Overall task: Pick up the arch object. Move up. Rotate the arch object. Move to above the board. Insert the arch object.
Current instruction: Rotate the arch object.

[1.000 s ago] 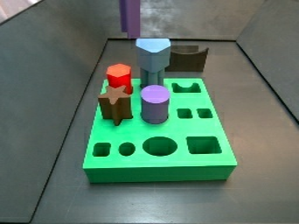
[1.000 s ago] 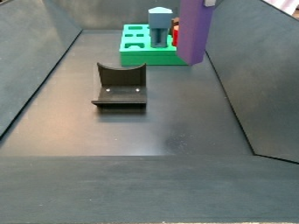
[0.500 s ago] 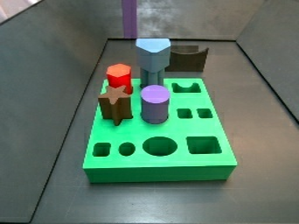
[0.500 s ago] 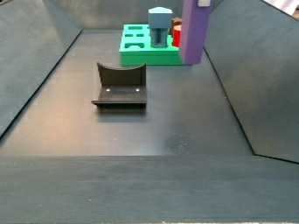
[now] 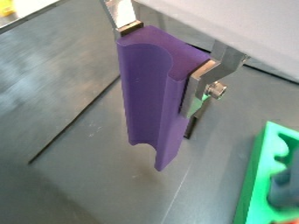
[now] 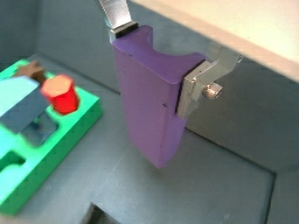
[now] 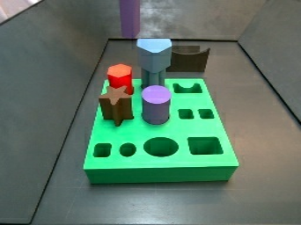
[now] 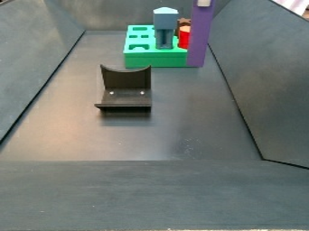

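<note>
The arch object (image 5: 156, 101) hangs clear above the dark floor (image 8: 157, 135), upright, with open air below its lower end in both wrist views. The gripper (image 5: 173, 48) is clamped on its upper end; one silver finger (image 6: 202, 80) presses a narrow face, the opposite finger (image 6: 114, 16) the other. In a side view the arch object (image 8: 200, 36) rises out of the upper frame edge, near the right-hand wall, with the board (image 8: 157, 50) beside and behind it. The floor in front of the board is open apart from the fixture (image 8: 123, 88).

The wrist views show the grasp and a curved notch in the top of the lilac-purple slab; the side views cut off the gripper almost entirely. Another side view shows only the lower end of the arch object (image 7: 129, 15), behind the board (image 7: 161, 149), plus the board's empty round and square holes. Seated in the board are a purple cylinder (image 7: 157, 104), a red block (image 7: 119, 76), a brown star piece (image 7: 114, 105) and a blue-grey block (image 7: 154, 60).
</note>
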Tool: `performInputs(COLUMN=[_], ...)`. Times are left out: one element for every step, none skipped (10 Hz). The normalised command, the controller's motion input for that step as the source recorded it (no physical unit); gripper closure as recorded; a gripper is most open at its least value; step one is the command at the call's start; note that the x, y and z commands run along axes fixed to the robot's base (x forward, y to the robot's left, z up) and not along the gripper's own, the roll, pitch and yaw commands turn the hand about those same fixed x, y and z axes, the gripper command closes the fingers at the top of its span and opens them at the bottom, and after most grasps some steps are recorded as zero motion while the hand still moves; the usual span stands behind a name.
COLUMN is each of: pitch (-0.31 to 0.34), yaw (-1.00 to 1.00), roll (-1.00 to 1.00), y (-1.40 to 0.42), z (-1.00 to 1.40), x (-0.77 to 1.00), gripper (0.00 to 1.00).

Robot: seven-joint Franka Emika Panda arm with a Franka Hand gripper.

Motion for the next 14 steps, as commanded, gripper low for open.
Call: performInputs(pitch=[0.031, 0.014, 0.014, 0.015, 0.016, 0.018, 0.018, 0.020, 0.022, 0.024, 0.027, 0.031, 0.033, 0.040], yaw=[-1.00, -1.00, -1.00, -1.00, -1.00, -1.00, -1.00, -1.00, -1.00, -1.00, -1.00, -1.00, -1.00, -1.00], roll=[-0.01, 0.00, 0.00, 0.00, 0.00, 0.00, 0.00, 0.00, -0.01, -0.01, -0.01, -0.01, -0.01, -0.01], y=[0.01, 0.00, 0.00, 0.00, 0.00, 0.01, 0.01, 0.01, 0.01, 0.01, 0.01, 0.01, 0.01, 0.01], z=[-0.01, 0.00, 0.00, 0.00, 0.00, 0.00, 0.00, 0.00, 0.00, 0.00, 0.00, 0.00, 0.00, 0.00], x=[0.04, 0.00, 0.00, 0.00, 0.00, 0.00, 0.00, 0.00, 0.00, 0.00, 0.00, 0.00, 0.00, 0.00], gripper=[1.00, 1.00, 1.00, 1.00, 1.00, 1.00, 1.00, 1.00, 1.00, 1.00, 1.00, 1.00, 1.00, 1.00])
